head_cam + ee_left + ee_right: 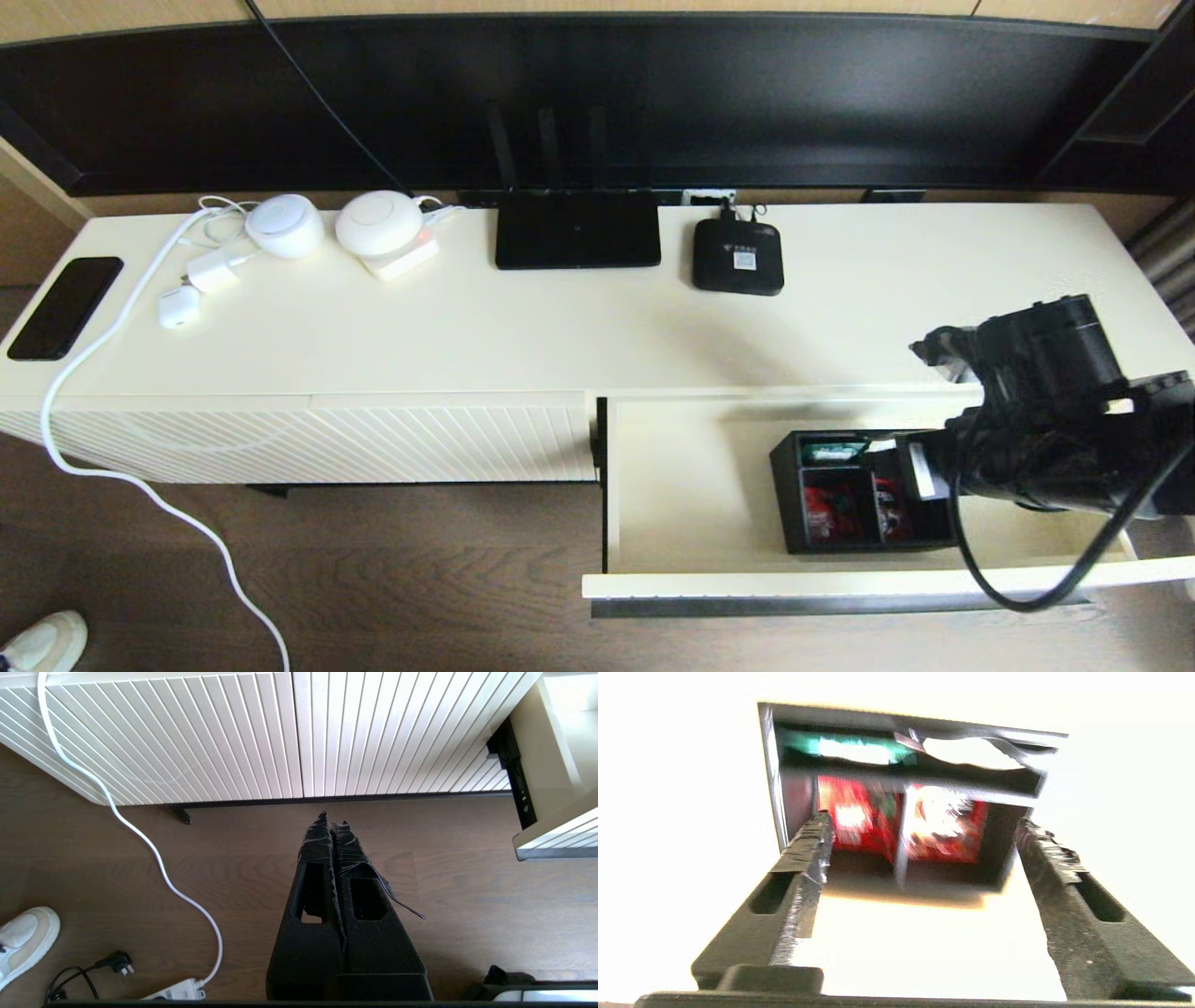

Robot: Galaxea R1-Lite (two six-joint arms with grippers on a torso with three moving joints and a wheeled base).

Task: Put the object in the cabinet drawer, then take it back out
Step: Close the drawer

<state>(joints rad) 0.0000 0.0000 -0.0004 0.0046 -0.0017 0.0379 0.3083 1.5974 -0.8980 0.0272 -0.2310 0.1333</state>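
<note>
The object (845, 509), a black three-compartment box with red, white and teal items, rests on the floor of the pulled-out cabinet drawer (691, 485), near its middle. My right gripper (910, 476) hangs over the box's right end. In the right wrist view that gripper (923, 820) is open, its fingers spread about as wide as the object (906, 786) and holding nothing, with the drawer floor (924, 933) bright beneath. My left gripper (332, 819) is shut and empty, low over the wooden floor in front of the cabinet, with the drawer's ribbed front corner (556, 835) off to one side.
On the cabinet top stand a flat black router (577, 229), a small black set-top box (737, 257), two white round devices (378, 224), chargers and a dark phone (65, 306). A white cable (140, 485) trails to the floor. The diagonal-ribbed panel (373, 439) is closed. A shoe (42, 644) is nearby.
</note>
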